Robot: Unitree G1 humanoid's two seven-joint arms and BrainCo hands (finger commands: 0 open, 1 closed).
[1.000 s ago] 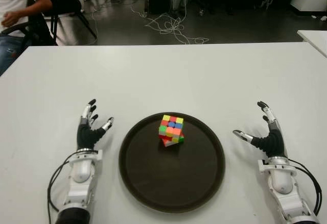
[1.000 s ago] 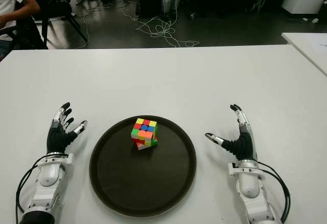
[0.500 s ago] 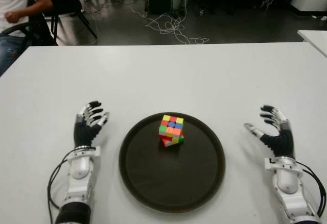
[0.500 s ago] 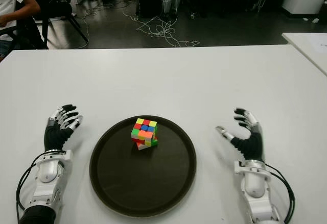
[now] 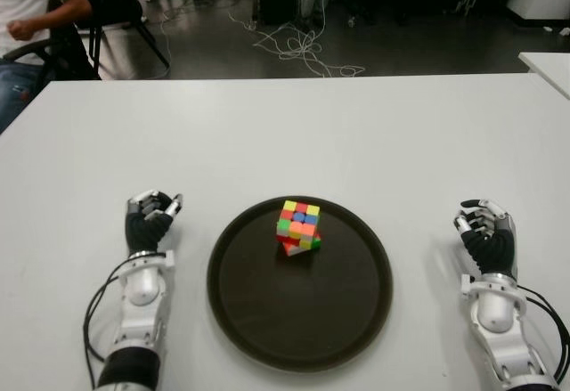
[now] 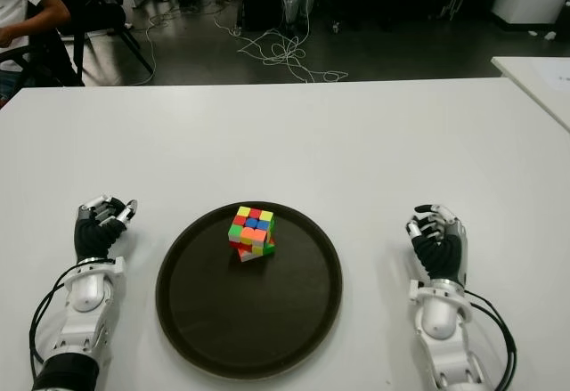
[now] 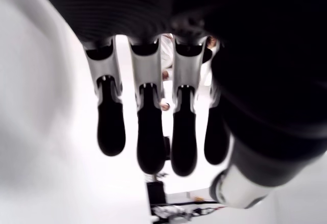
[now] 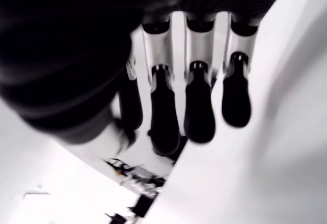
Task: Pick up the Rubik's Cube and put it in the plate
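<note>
Between the two hands, the Rubik's Cube already sits inside the round brown plate, flat on its base with the bottom layer twisted, so the placing looks finished. Left hand shows just left of the plate, right hand well off its right side; both have fingers curled into empty fists. Glossy plastic cube, smooth rimmed plate, matte white table.

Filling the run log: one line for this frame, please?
cube: Rubik's Cube in plate | left hand: fingers curled, empty, left of plate | right hand: fingers curled, empty, right of plate | surface: table
</note>
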